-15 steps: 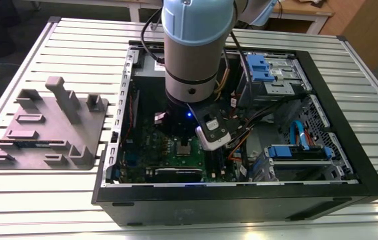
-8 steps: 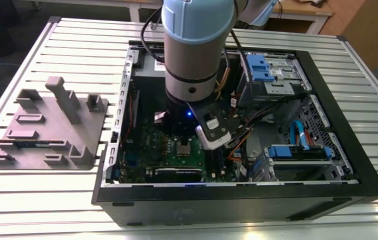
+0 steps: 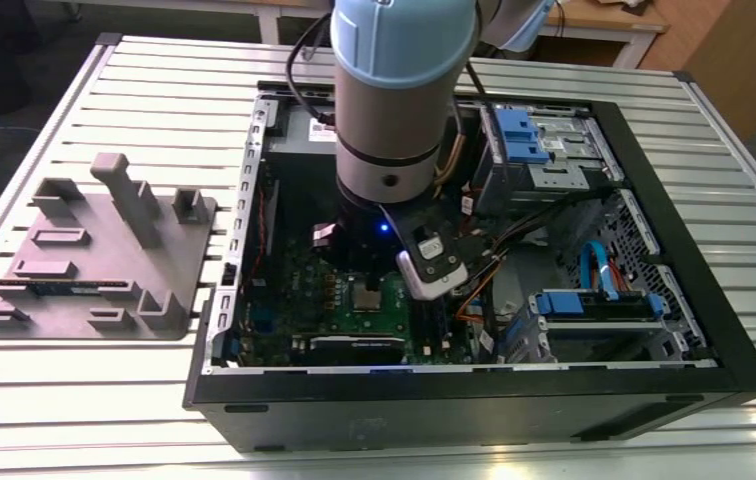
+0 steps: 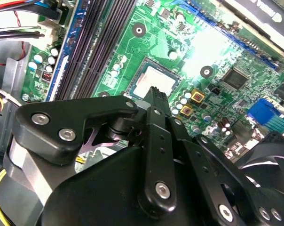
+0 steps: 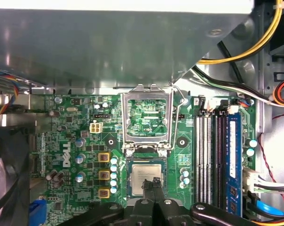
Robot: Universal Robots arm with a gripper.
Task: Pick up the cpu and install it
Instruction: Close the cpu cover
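The worktop (image 3: 85,400) is white metal with long grooves. Behind its far edge stands a light wooden table (image 3: 612,18) with white legs. The floor (image 3: 11,50) is dark.

Open computer case (image 3: 485,398) on slatted table (image 3: 71,410), grey moulded fixture (image 3: 85,262) beside it

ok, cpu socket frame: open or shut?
Open. In the first wrist view the frame is flipped back, leaving the cpu uncovered.

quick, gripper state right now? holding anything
gripper: shut, holding nothing; it sits just over the cpu, which lies flat on the motherboard.
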